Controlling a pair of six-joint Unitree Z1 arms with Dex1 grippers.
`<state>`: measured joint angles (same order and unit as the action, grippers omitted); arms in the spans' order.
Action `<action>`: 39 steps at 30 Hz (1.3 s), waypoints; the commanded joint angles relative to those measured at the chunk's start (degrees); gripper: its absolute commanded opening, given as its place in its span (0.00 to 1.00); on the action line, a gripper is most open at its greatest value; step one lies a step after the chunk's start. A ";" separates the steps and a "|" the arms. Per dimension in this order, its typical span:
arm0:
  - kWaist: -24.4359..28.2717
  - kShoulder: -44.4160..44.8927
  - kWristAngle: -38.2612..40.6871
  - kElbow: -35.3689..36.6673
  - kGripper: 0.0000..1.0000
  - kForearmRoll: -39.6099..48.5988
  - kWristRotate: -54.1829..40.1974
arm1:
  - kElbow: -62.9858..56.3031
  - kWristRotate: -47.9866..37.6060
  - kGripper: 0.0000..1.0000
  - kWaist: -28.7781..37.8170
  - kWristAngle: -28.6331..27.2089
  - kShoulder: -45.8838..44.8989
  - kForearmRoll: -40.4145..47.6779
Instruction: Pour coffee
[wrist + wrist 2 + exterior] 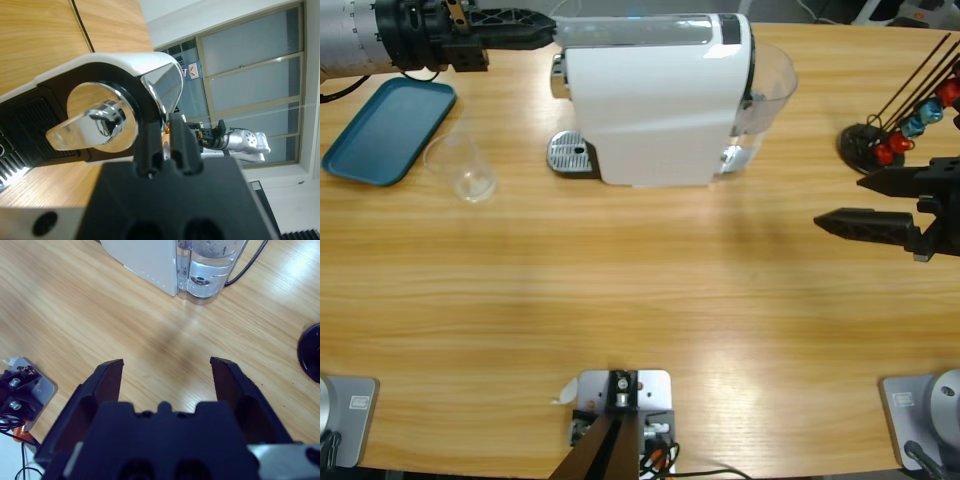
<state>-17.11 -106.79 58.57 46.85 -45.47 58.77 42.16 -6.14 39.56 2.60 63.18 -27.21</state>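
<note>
The white coffee machine (660,100) stands at the table's back middle, its metal drip tray (570,153) bare. A small clear glass (465,170) sits to the left of it, apart from the spout; no coffee shows in any view. My left gripper (545,32) is shut, its tips at the machine's top front end. In the left wrist view the left gripper (161,125) sits right beside the chrome lever (100,122). My right gripper (842,202) hovers open at the right edge, holding nothing; the right wrist view has the right gripper (167,367) over bare wood.
A teal tray (385,130) lies at the back left by the glass. The machine's clear water tank (770,85) faces right, also the water tank (207,270). A black capsule rack (900,130) with red and blue capsules stands behind my right gripper.
</note>
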 commanded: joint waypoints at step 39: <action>-3.63 38.94 -42.41 10.08 0.19 65.77 -45.13 | -2.36 -0.28 0.72 -0.36 -0.96 -2.45 1.00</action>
<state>-15.94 -76.98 35.05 54.07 4.00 27.81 42.10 -6.14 39.49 2.60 62.95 -27.03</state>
